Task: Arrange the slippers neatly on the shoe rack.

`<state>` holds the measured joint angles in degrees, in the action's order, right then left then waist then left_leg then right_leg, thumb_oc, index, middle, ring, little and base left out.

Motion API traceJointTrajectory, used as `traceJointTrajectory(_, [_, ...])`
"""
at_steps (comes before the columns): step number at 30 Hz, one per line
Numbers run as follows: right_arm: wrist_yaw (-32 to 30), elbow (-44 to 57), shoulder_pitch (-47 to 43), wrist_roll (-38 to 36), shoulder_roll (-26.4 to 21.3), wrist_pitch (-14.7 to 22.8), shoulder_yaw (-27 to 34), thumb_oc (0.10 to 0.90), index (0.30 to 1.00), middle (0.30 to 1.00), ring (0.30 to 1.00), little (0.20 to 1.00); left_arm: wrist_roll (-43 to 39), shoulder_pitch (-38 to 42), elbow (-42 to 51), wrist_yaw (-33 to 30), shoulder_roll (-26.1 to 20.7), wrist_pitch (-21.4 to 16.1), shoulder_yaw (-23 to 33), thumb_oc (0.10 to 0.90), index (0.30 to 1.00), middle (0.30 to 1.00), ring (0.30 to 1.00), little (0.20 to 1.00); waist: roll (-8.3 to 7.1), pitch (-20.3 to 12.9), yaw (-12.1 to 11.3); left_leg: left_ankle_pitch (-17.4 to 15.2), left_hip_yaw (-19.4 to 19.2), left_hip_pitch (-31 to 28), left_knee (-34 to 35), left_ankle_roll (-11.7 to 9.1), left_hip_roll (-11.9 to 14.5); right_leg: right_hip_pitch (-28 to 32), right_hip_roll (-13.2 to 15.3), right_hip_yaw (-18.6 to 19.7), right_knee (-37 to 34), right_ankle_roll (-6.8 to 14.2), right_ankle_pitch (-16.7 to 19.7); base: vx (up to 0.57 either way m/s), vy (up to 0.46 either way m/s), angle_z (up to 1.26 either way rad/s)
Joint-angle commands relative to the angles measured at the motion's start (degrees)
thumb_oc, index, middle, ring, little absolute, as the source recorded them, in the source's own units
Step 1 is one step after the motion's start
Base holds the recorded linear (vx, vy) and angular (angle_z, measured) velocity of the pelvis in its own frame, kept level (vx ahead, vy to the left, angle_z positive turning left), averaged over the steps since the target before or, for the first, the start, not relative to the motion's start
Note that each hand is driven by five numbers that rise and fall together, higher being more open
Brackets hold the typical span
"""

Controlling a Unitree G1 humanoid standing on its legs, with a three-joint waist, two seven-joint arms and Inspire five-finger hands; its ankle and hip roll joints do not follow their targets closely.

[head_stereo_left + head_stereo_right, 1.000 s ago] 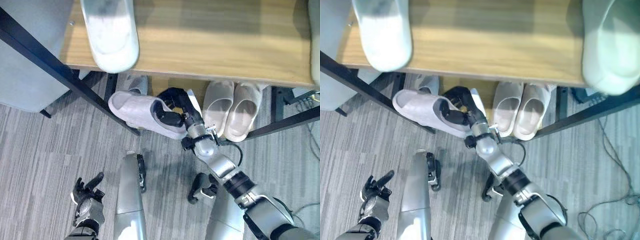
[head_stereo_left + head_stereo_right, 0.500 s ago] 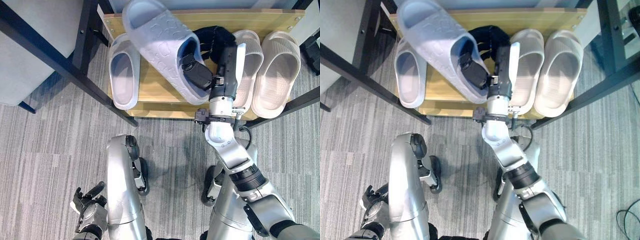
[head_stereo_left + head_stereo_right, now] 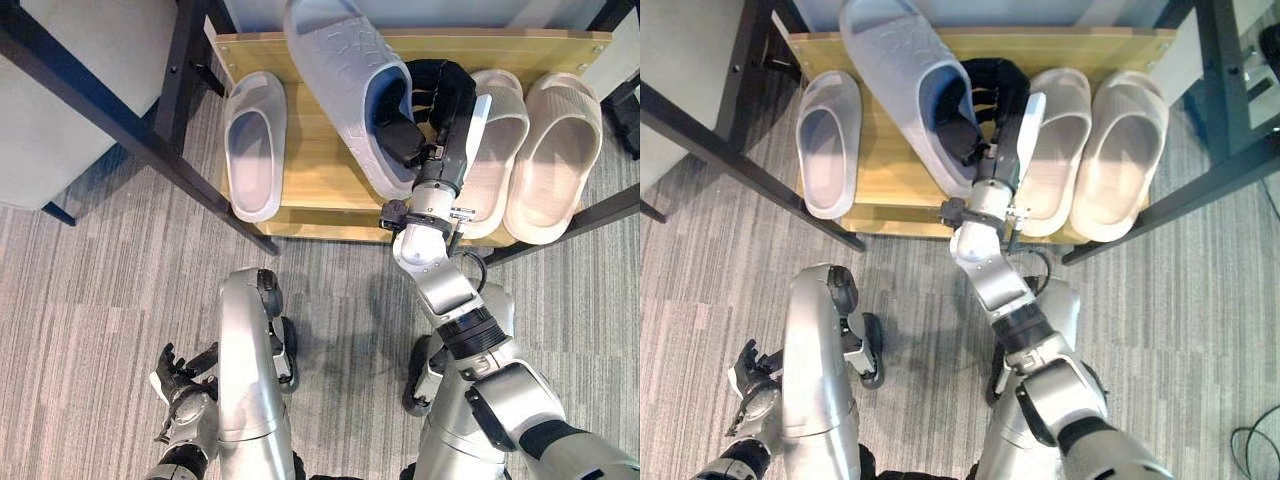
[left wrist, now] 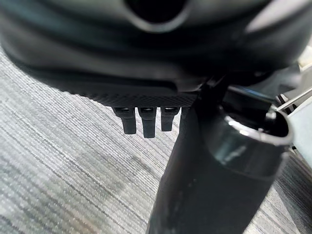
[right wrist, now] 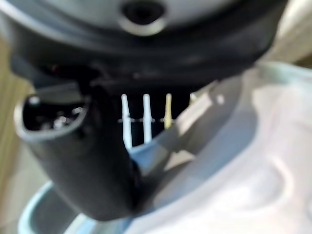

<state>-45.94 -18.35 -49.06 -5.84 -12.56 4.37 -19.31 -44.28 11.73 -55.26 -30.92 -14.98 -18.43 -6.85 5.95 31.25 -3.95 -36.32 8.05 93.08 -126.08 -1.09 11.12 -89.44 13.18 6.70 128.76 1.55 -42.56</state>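
right hand (image 3: pixel 425 105) grips a pale grey foam slipper (image 3: pixel 345 85) tilted over the wooden shoe rack shelf (image 3: pixel 320 165), between 1 grey slipper (image 3: pixel 254 145) and 2 beige slippers (image 3: pixel 530 150). left hand (image 3: pixel 180 385) hangs low, relaxed. right wrist view: thumb (image 5: pixel 92 161) inside the slipper.

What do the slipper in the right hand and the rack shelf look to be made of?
Held slipper: seemingly soft moulded foam or rubber, matte pale grey, one piece with an embossed pattern on its upper; the right hand grips its strap. Shelf: looks like light wood or wood-look laminate, smooth, with grain lines, on a black, probably metal frame.
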Motion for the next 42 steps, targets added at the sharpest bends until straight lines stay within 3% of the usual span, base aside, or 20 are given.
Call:
traceJointTrajectory(1, [-0.57, 4.53, -10.59, -1.91, 1.6, 5.38, -2.04, 0.4, 0.3, 0.3, 0.3, 0.3, 2.18, -2.3, -0.43, -2.28, -3.16, -3.39, -3.14, 0.8, 0.9, 0.9, 0.9, 0.9, 1.12, -1.45, -2.83, -6.24, 0.7, -3.12, -0.99, 5.66, -1.3, -0.51, 1.04, 0.21, -2.14, -8.34, 2.38, 0.0, 0.0, 0.0])
traceJointTrajectory(8, [-0.7, -1.72, -12.37, -6.12, 4.14, 6.07, -3.76, 0.4, 0.3, 0.3, 0.3, 0.3, 5.98, -0.97, -3.54, -1.15, -3.79, -0.71, -6.12, 0.8, 0.9, 0.9, 0.9, 0.9, 0.71, -1.45, -3.44, -6.65, 0.72, -3.12, -1.75, 5.42, -1.11, -0.51, 1.05, 0.37, -1.66, -8.17, 2.37, 0.0, 0.0, 0.0])
traceJointTrajectory(13, [-0.31, -2.84, -10.51, -6.44, 4.96, 6.62, -4.51, 0.4, 0.3, 0.3, 0.3, 0.3, 6.21, 0.56, -7.9, -0.83, -4.72, -0.35, -5.08, 0.8, 0.9, 0.9, 0.9, 0.9, 0.14, -1.45, -3.02, -6.7, 0.61, -3.12, -1.75, 5.18, -0.97, -0.51, 0.99, 0.68, -1.87, -8.18, 2.48, 0.0, 0.0, 0.0])
traceJointTrajectory(25, [-2.79, -6.91, -10.02, -5.45, 7.79, 6.83, -3.03, 0.4, 0.3, 0.3, 0.3, 0.3, 9.59, 0.24, -11.21, -0.15, -3.8, 1.55, -7.96, 0.8, 0.9, 0.9, 0.9, 0.9, 1.64, -1.45, -2.93, -6.63, 0.75, -3.12, -2.57, 5.18, -1.16, -0.51, 0.55, 0.82, -1.24, -7.9, 2.39, 0.0, -0.001, -0.02])
traceJointTrajectory(26, [-3.34, -7.32, -10.19, -5.79, 7.92, 7.24, -2.75, 0.723, 0.785, 0.785, 0.785, 0.785, 9.88, 0.41, -11.29, -0.32, -3.85, 1.56, -8.3, 0.8, 0.9, 0.9, 0.9, 0.9, 1.76, -1.45, -2.89, -6.63, 0.77, -3.12, -2.72, 5.16, -1.22, -0.51, 0.57, 0.81, -1.06, -7.93, 2.32, 0.0, 0.0, 0.0])
traceJointTrajectory(27, [-3.96, -7.91, -10.38, -6.12, 8.08, 7.58, -2.23, 0.8, 0.9, 0.9, 0.9, 0.9, 10.01, 0.39, -11.24, -0.38, -3.73, 1.5, -8.68, 0.8, 0.9, 0.9, 0.9, 0.9, 1.89, -1.45, -2.89, -6.68, 0.67, -3.12, -2.71, 5.14, -1.2, -0.51, 0.6, 0.84, -0.99, -7.97, 2.22, -0.01, -0.002, 0.04])
traceJointTrajectory(42, [-4.38, -7.56, -9.43, -6.19, 8.75, 7.92, -1.4, 0.8, 0.9, 0.9, 0.9, 0.9, 12.62, 0.97, -11.93, -0.14, -3.71, 2.42, -9.34, 0.8, 0.9, 0.9, 0.9, 0.9, 2.28, -1.45, -2.87, -6.53, 0.18, -3.12, -2.66, 4.8, -1.28, -0.51, 0.78, 0.99, -0.04, -8.03, 1.76, 0.0, 0.0, 0.0])
